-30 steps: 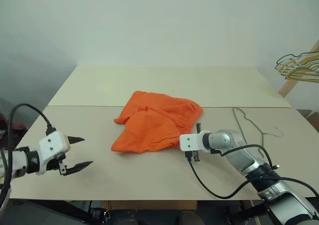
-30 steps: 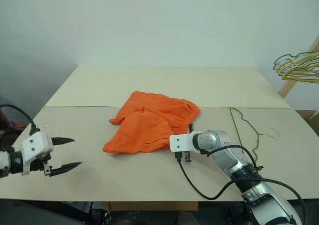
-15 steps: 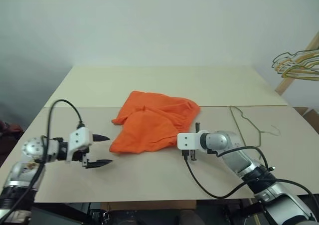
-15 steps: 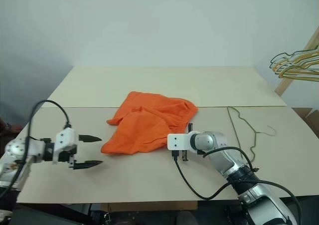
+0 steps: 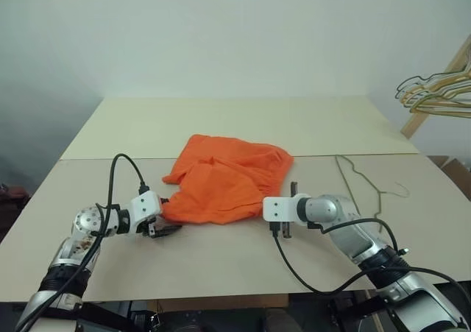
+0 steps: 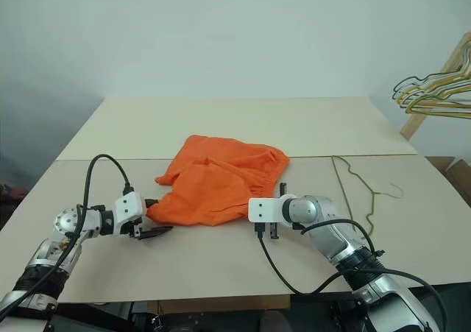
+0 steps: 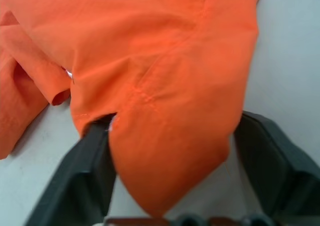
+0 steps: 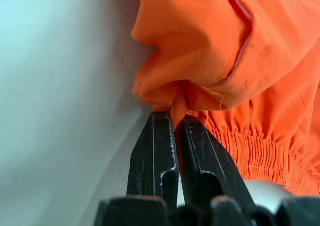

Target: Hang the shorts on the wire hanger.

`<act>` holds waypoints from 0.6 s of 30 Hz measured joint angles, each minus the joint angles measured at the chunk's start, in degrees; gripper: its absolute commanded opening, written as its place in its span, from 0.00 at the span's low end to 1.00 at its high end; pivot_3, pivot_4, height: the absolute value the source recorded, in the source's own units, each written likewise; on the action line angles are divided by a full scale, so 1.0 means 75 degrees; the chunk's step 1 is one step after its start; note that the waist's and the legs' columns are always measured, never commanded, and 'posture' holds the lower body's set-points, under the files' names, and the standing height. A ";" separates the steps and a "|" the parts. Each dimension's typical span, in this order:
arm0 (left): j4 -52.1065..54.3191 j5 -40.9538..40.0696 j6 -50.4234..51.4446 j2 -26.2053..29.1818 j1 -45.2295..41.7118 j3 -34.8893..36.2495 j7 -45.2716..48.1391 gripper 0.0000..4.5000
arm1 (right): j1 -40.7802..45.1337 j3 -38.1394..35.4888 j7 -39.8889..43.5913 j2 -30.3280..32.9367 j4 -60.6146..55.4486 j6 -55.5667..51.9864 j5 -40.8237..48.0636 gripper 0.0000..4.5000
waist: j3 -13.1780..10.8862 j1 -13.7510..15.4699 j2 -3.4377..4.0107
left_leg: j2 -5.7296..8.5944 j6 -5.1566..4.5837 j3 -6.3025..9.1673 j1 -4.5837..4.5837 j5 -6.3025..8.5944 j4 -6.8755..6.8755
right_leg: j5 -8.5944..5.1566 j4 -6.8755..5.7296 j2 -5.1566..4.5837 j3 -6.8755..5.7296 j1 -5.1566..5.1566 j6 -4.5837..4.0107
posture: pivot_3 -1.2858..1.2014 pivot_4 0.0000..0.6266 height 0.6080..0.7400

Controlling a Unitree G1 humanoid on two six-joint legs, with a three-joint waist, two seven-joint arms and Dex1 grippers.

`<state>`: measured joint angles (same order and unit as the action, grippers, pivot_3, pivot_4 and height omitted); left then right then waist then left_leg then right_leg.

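Observation:
The orange shorts (image 5: 224, 177) lie crumpled in the middle of the table. My left gripper (image 5: 165, 216) lies low on the table at their near left corner. It is open, and in the left wrist view that corner of the shorts (image 7: 165, 85) sits between its fingers (image 7: 80, 181) without being pinched. My right gripper (image 8: 172, 117) is shut on a fold of the shorts (image 8: 200, 45) at the edge by the gathered waistband, on their right side (image 5: 292, 190). The wire hanger (image 5: 382, 192) lies flat on the table, to the right of the shorts.
A bunch of pale hangers (image 5: 434, 93) hangs from a slanted wooden post (image 5: 412, 122) at the far right. The beige table (image 5: 221, 118) has a seam across it behind the shorts. Black cables loop from both wrists over the near table.
My left arm has swung in from the left edge and dropped to the shorts' near left corner, its fingers narrowing around it. The right gripper has stayed put, still pinching the cloth.

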<state>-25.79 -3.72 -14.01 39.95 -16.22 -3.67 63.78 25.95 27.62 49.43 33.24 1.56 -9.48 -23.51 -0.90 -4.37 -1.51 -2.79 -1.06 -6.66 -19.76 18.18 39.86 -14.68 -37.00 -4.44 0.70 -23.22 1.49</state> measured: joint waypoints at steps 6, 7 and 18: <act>-0.0300 0.0227 -0.0294 0.0009 -0.0197 -0.0007 -0.0259 0.13 | 0.0000 0.0000 -0.0001 0.0022 0.0000 0.0000 -0.0003 0.00 | 0.0000 0.0001 0.0000 | 0.0000 -0.0001 0.0003 -0.0006 0.0000 0.0002 | 0.0000 0.0002 -0.0001 -0.0004 0.0000 0.0000 | 0.48 0.00 1.00; -0.0319 0.0234 -0.0319 0.0010 -0.0210 -0.0007 -0.0297 0.06 | -0.0002 0.0000 -0.0002 0.0022 -0.0003 -0.0001 -0.0002 0.00 | 0.0000 0.0001 0.0000 | 0.0000 -0.0001 0.0004 -0.0007 0.0001 0.0002 | 0.0000 0.0002 -0.0001 -0.0005 -0.0001 0.0000 | 0.48 0.00 1.00; -0.0693 0.1152 -0.1156 0.1131 -0.0077 0.0079 -0.1441 0.01 | -0.0550 -0.0484 0.0073 0.0580 -0.1056 -0.0128 0.0128 0.00 | -0.0001 0.0029 0.0001 | -0.0002 -0.0002 0.0014 -0.0019 0.0003 0.0001 | 0.0000 0.0001 -0.0004 -0.0007 -0.0017 0.0000 | 0.49 0.00 1.00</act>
<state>-30.99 4.92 -22.67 48.43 -16.80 -3.08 52.97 21.83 23.99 49.98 37.59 -6.36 -10.44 -22.55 -0.91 -4.15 -1.50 -2.80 -1.07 -6.56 -19.90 18.20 39.86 -14.68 -37.00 -4.46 0.64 -23.35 1.50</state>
